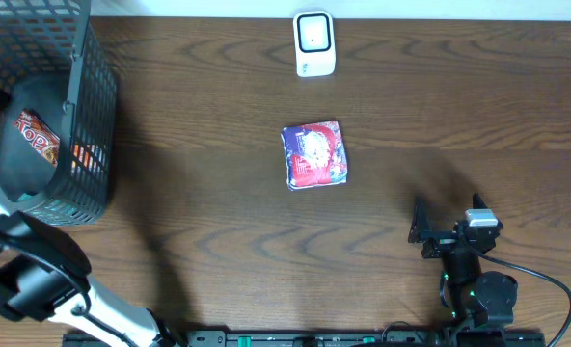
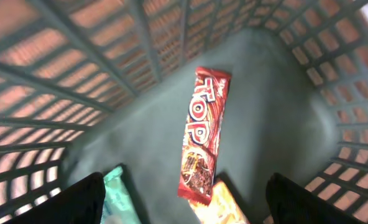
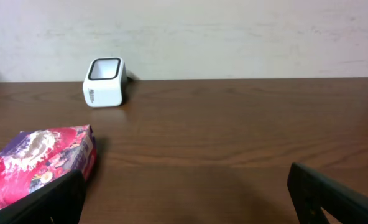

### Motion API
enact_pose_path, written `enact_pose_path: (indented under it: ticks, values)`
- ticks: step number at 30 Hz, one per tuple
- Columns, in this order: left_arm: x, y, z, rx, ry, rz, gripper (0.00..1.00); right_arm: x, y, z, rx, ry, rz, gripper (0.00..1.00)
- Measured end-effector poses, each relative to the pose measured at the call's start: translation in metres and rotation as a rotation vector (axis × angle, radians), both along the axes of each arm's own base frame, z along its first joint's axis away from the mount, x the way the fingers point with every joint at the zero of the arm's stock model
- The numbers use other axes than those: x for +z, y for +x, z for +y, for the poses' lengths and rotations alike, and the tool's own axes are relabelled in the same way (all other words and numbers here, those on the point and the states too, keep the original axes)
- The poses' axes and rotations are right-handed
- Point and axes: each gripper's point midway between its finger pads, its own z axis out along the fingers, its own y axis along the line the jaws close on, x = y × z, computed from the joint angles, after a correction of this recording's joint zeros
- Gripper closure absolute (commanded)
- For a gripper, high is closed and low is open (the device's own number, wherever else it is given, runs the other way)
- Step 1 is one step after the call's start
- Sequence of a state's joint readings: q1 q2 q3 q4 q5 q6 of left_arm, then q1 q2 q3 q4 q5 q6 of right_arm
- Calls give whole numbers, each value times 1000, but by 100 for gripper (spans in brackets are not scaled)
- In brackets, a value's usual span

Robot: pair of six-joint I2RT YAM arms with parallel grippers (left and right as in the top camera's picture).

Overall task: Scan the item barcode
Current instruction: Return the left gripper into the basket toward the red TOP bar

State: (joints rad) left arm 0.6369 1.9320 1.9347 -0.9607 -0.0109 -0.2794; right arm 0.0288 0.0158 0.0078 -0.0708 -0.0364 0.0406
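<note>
Dark wooden tabletop [image 1: 218, 212] holds red-purple snack packet [image 1: 314, 154] at centre; left tool [image 2: 187, 190] open over grey mesh basket [image 1: 91, 125], right tool [image 3: 187, 186] open.

We see a tabletop [image 1: 218, 222] of dark wood grain, smooth, with a faint sheen under the light. On it the scanner [image 1: 314, 43] is white plastic, smooth and slightly glossy, its window dark and shiny. The packet [image 1: 314, 154] is printed film, glossy and a little crumpled. We find the basket [image 1: 93, 96] in dark grey plastic mesh, matt, its floor equally dull. Inside, the red bar [image 2: 202, 130] wears a shiny wrapper that catches the light. The wall [image 3: 234, 31] behind looks pale, matt and faintly mottled.
</note>
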Motion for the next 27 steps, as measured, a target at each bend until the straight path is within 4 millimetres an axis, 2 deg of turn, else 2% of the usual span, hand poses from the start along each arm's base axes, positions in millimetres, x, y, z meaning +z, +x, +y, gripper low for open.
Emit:
enact_pose_path:
  ticks: [10, 14, 20, 27]
  values:
    - [-75, 22, -13, -49, -56, 157, 23, 0, 0, 0, 0, 0, 0, 1]
    - [-101, 25, -10, -44, -27, 225, 23, 0, 0, 0, 0, 0, 0, 1]
    - [-120, 25, 0, -24, 9, 273, 23, 0, 0, 0, 0, 0, 0, 1]
    - [-144, 23, 1, -24, -8, 320, 23, 0, 0, 0, 0, 0, 0, 1]
